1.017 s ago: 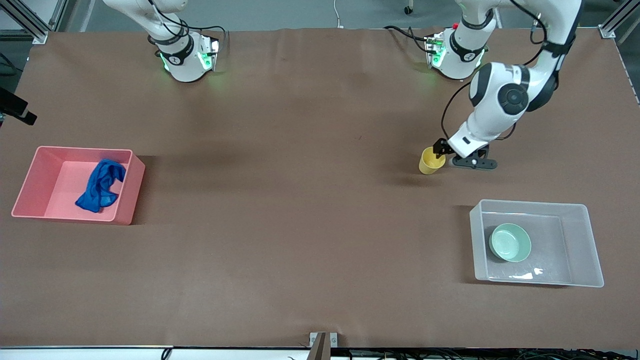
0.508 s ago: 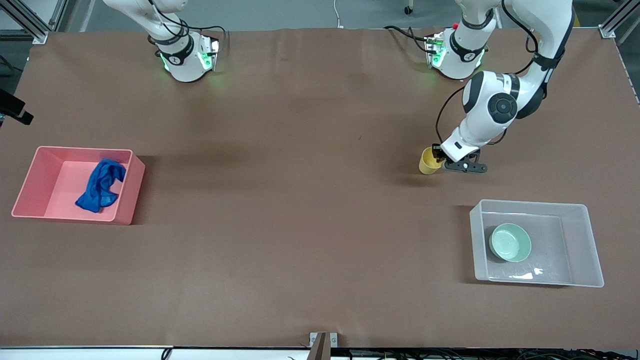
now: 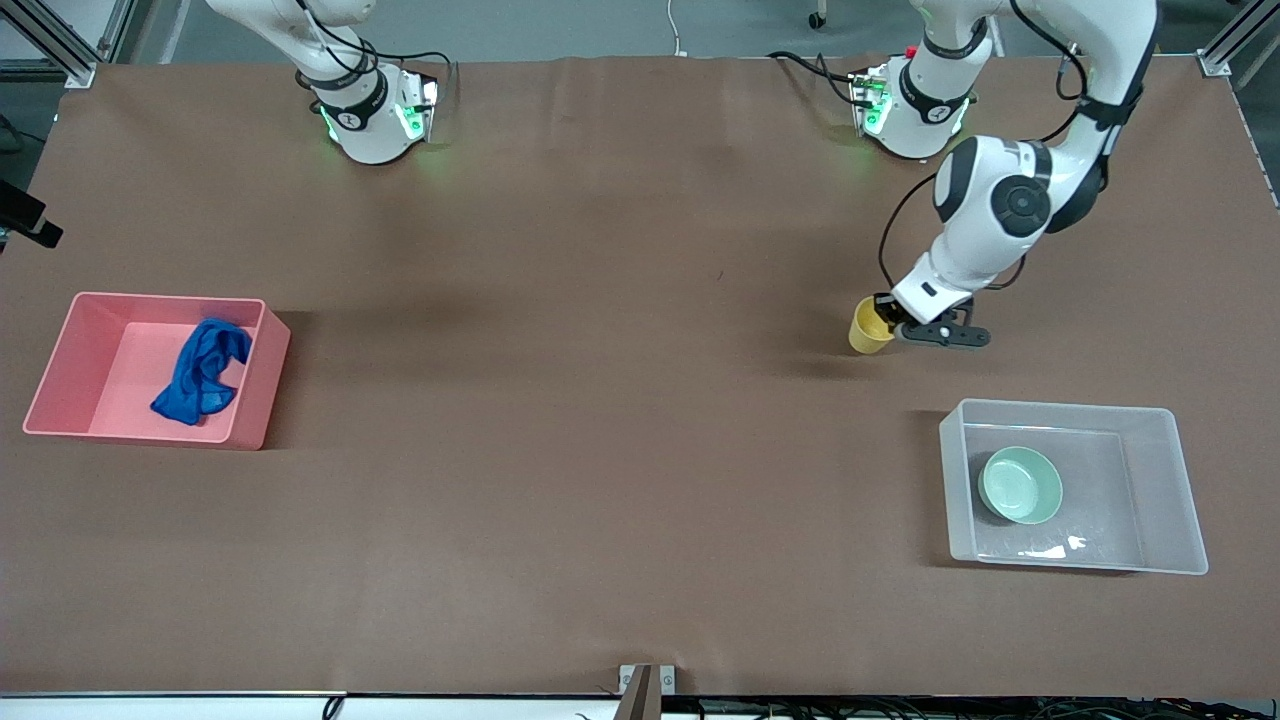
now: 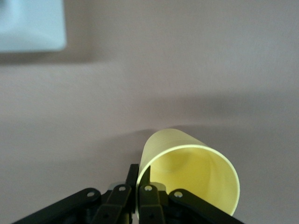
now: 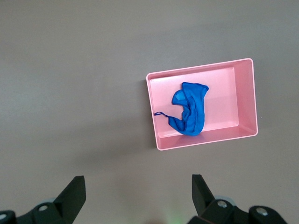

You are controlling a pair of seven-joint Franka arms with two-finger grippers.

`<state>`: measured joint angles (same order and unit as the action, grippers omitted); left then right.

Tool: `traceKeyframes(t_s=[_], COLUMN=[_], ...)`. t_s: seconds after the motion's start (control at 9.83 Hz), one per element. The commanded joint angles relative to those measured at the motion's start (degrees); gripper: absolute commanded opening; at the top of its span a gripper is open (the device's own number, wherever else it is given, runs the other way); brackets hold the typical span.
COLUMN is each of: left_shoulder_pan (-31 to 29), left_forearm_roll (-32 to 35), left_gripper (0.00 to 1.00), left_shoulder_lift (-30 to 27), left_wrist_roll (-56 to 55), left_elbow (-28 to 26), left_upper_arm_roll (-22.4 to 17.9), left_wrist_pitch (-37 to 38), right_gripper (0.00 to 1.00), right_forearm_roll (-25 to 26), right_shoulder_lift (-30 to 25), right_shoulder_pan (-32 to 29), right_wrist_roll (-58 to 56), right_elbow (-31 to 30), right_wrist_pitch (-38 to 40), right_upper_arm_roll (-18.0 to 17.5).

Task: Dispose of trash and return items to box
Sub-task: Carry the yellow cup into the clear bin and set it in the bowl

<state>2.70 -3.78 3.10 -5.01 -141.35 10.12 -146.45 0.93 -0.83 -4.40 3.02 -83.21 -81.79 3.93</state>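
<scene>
The yellow cup (image 3: 866, 331) is pinched at its rim by my left gripper (image 3: 886, 322), one finger inside and one outside, and it hangs tilted just over the table. In the left wrist view the cup (image 4: 191, 168) opens toward the camera, with the gripper (image 4: 138, 176) shut on its wall. The mint-green bowl (image 3: 1021, 485) lies in the clear box (image 3: 1060, 406). The blue cloth (image 3: 203, 370) lies in the pink bin (image 3: 70, 350). My right gripper (image 5: 137, 181) is open and empty, high over the table beside the pink bin (image 5: 245, 102) and the cloth (image 5: 190, 109).
The clear box stands nearer the front camera than the cup, at the left arm's end, and its corner shows in the left wrist view (image 4: 30, 23). The pink bin stands at the right arm's end. Brown table covering lies between them.
My left gripper came down onto the cup's rim and closed on it. The cup has since tilted and shifted slightly toward the left arm's end. The bowl, cloth and bins have not moved.
</scene>
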Motion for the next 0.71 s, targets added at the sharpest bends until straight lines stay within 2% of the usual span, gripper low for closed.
traceKeyframes(t_s=[0.0, 0.1, 0.2, 0.41, 0.61], left_shoulder_pan=[-0.24, -0.16, -0.24, -0.59, -0.77], left_forearm_roll=[0.79, 0.79, 0.79, 0.53, -1.04], left_gripper=[0.01, 0.01, 0.01, 0.01, 0.01], left_shoulder_lift=[0.05, 3.63, 8.36, 18.12, 27.70], left_wrist_roll=[2.97, 5.07, 7.62, 14.21, 18.70], left_elbow=[14.35, 22.70, 30.09, 40.92, 51.82], left_upper_arm_roll=[-5.17, -8.06, -10.18, -15.01, -18.19], left_wrist_pitch=[16.99, 22.30, 23.91, 23.93, 24.02], right_gripper=[1.00, 1.00, 1.00, 1.00, 1.00], right_forearm_roll=[0.13, 0.13, 0.13, 0.13, 0.13], right_shoulder_lift=[0.13, 0.13, 0.13, 0.13, 0.13], right_shoulder_pan=[-0.26, -0.26, -0.26, -0.26, -0.26], right_wrist_roll=[-0.38, -0.38, -0.38, -0.38, -0.38], right_elbow=[0.42, 0.42, 0.42, 0.42, 0.42], right_wrist_pitch=[0.58, 0.58, 0.58, 1.19, 1.20], right_upper_arm_roll=[0.02, 0.02, 0.02, 0.02, 0.02])
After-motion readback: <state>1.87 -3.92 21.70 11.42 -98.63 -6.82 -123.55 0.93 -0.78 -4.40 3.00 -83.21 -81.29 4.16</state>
